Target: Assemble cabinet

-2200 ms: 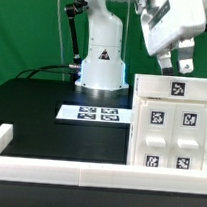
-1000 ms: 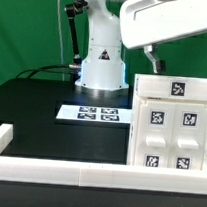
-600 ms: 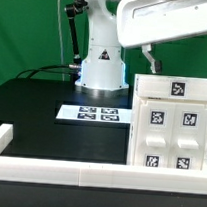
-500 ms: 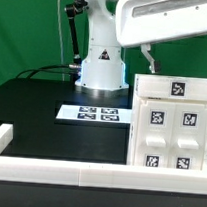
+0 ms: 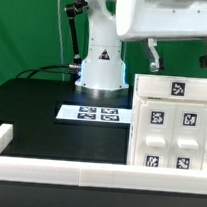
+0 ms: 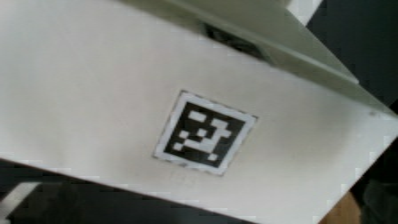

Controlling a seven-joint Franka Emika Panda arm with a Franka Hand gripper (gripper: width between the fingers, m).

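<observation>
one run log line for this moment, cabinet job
step: approach cabinet | gripper: open, empty, above cabinet top | cabinet: upright on table at exterior view's right | marker board: flat, untouched

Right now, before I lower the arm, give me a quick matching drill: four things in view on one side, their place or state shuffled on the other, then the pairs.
Things:
1. gripper
2. cabinet
3. marker board
4. border rail

Places or states:
A. lying flat on the black table, in front of the robot's base
B. open, above the white box, holding nothing
C. running along the table's near edge
D. standing at the exterior view's right, tags on its top and front

Pairs: 1-B, 2-D, 3-A, 4-C
</observation>
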